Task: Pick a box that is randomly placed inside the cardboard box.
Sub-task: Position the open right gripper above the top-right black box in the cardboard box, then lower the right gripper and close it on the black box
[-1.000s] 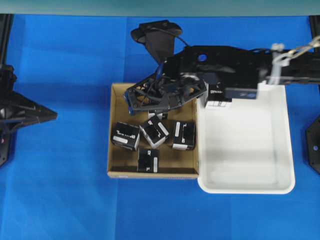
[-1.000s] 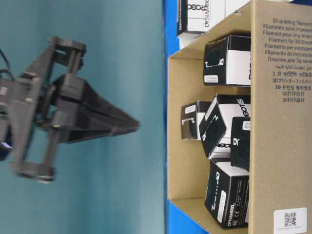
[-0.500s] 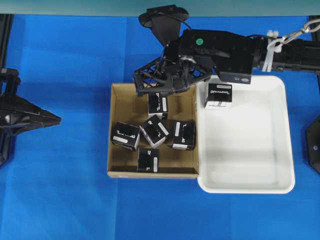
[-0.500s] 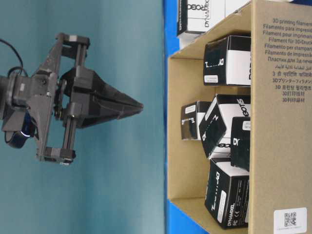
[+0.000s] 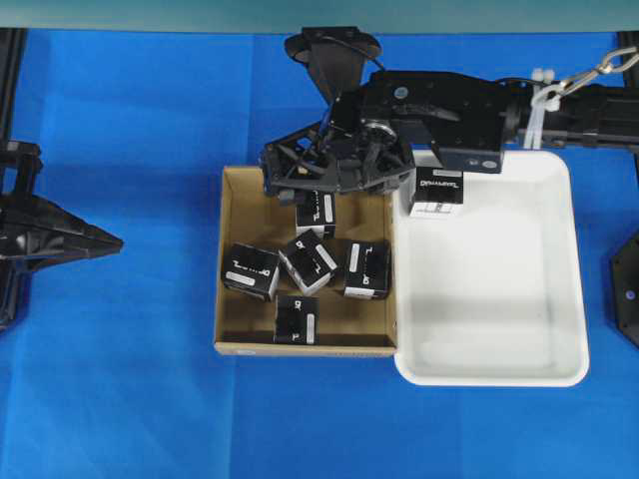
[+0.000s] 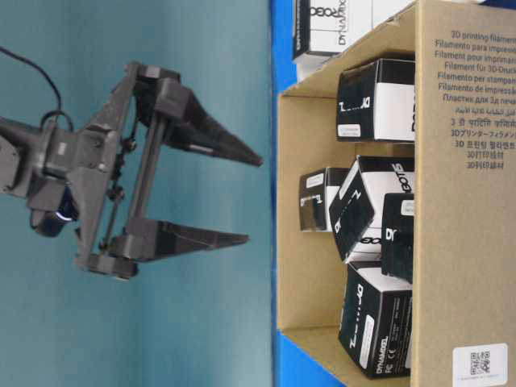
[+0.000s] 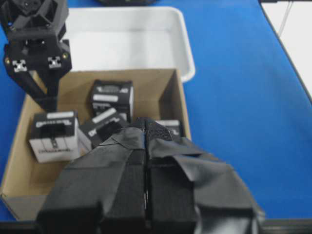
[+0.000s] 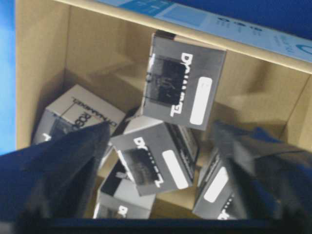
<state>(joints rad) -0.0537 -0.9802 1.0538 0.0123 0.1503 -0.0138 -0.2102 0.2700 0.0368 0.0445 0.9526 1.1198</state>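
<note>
the right gripper (image 5: 334, 172) hangs over the far edge of the cardboard box (image 5: 232, 259), its two fingers spread wide with nothing between them; the table-level view shows the same wide gap (image 6: 242, 197). straight under it, against the far wall of the carton, sits the box (image 5: 316, 213), a small black cube with a white label strip, tilted a little and untouched. in the right wrist view that box (image 8: 183, 87) shows between the two blurred fingers, leaning against the inner wall

four more black boxes lie in the carton: one near the left wall (image 5: 250, 271), one tilted in the middle (image 5: 309, 261), one beside the right wall (image 5: 367, 269), one near the front wall (image 5: 297, 319). a sixth black box (image 5: 436, 193) rests in the far left corner of the white tray (image 5: 499, 374), which stands just beside the carton on the blue table (image 5: 130, 399)

the left gripper (image 7: 145, 146) is clenched, fingers pressed together, holding nothing, well apart from the carton on the left side (image 5: 110, 240)
</note>
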